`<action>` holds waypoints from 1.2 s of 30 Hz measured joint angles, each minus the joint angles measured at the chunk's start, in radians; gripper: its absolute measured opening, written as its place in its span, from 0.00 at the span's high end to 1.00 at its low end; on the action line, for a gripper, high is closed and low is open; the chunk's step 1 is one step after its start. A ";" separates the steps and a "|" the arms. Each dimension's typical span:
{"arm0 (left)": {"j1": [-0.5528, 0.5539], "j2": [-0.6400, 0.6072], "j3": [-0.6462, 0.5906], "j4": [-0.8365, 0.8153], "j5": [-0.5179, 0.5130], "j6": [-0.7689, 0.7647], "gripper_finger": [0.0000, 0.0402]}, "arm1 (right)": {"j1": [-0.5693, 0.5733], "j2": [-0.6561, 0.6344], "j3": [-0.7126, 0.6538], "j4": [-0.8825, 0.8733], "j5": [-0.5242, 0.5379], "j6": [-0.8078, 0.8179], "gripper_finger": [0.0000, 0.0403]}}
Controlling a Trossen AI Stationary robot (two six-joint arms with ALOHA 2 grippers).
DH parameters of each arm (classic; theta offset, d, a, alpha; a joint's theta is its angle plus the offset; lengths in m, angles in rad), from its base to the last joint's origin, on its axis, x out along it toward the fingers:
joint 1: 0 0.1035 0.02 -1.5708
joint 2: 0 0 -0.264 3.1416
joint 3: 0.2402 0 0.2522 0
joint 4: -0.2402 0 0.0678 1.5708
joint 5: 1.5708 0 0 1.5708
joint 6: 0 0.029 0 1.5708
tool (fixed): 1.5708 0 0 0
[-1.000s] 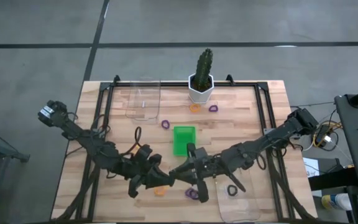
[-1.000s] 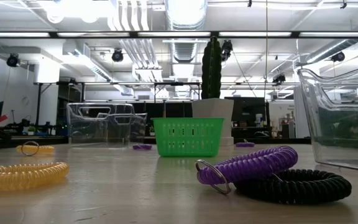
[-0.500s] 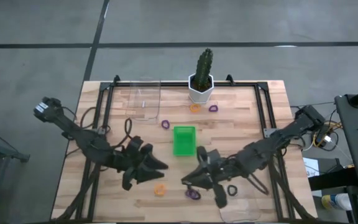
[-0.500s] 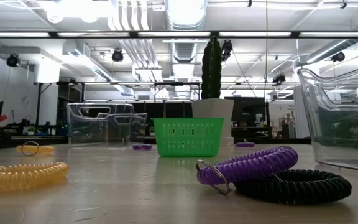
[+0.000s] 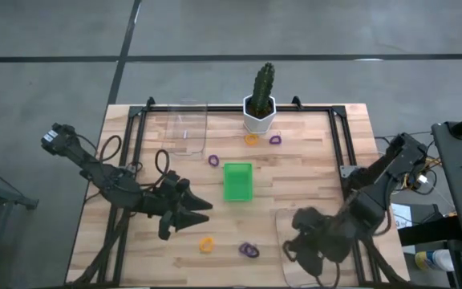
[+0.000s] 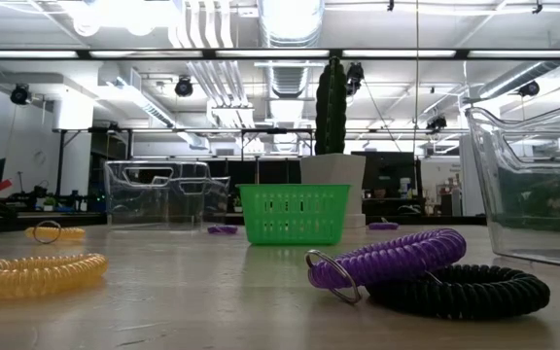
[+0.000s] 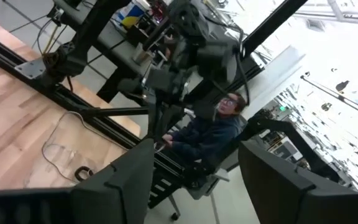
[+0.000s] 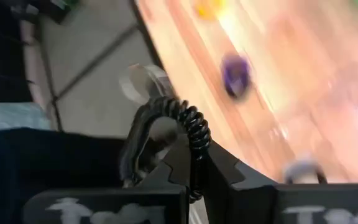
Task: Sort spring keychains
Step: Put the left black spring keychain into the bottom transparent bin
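Black spring keychain (image 8: 188,134), right claw (image 8: 191,168) clamped

We are looking into a large robotics lab: exposed ceiling ducts (image 6: 224,73) and strip lights (image 6: 280,53) are running overhead, equipment benches are lining the far wall, and a seated person (image 7: 209,134) is watching beside cabled rigs.
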 joint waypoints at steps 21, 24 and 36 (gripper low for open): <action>-0.001 0.000 0.000 -0.013 0.001 -0.011 0.44 | -0.038 0.014 -0.491 0.117 -0.283 0.322 0.97; -0.001 0.000 0.000 -0.013 0.000 -0.011 0.44 | -0.064 0.014 -0.535 0.144 -0.287 0.320 0.96; -0.001 0.001 -0.001 -0.036 0.001 -0.035 0.44 | -0.120 0.013 -0.499 0.149 -0.294 0.233 0.60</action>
